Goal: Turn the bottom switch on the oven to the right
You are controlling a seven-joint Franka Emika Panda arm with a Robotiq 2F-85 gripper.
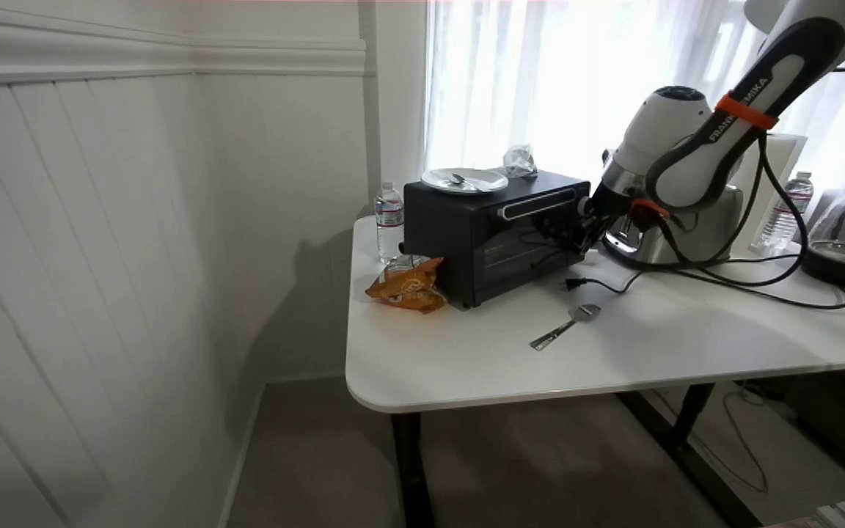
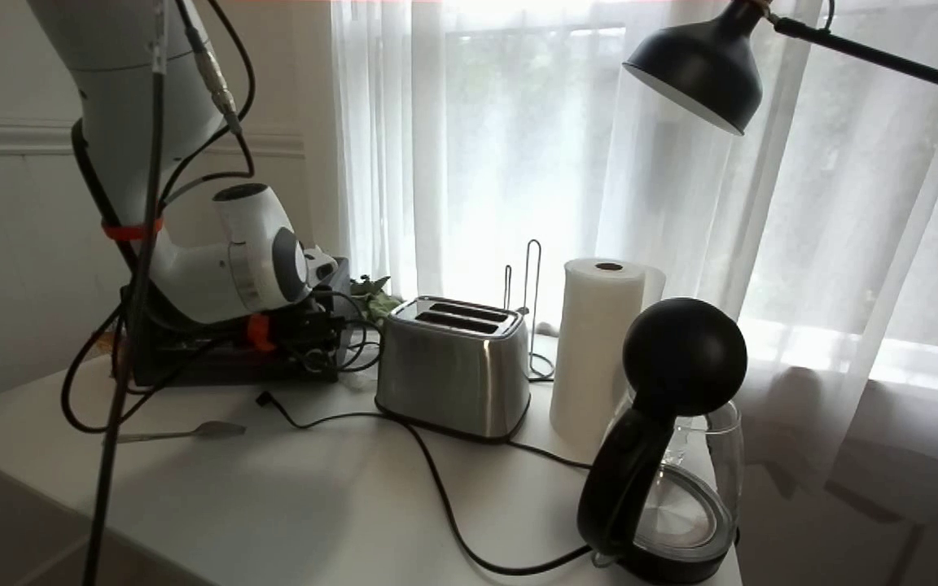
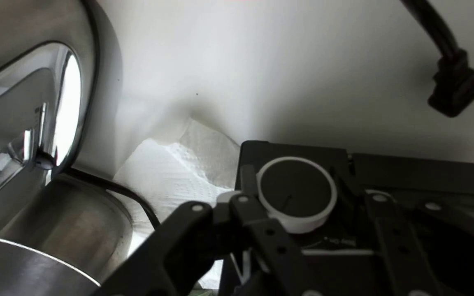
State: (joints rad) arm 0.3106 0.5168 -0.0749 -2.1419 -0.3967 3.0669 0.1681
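The black toaster oven (image 1: 437, 235) stands near the window end of the table, mostly behind the arm in an exterior view (image 2: 216, 370). In the wrist view its front edge (image 3: 426, 168) shows with a dark round knob with a pale rim (image 3: 298, 185), the one nearest the tabletop. My gripper (image 3: 294, 174) has a finger on either side of this knob. The left finger lies right against the rim. The right fingertip is dark, and its contact cannot be made out. In an exterior view the gripper (image 1: 580, 231) is at the oven's control end.
A steel toaster (image 2: 453, 370) stands beside the gripper, with a paper sheet (image 3: 159, 176) between it and the oven. A plug (image 3: 457, 84) and a server (image 1: 565, 326) lie in front. A plate (image 1: 464, 181) sits on the oven, a chip bag (image 1: 408, 286) beside it.
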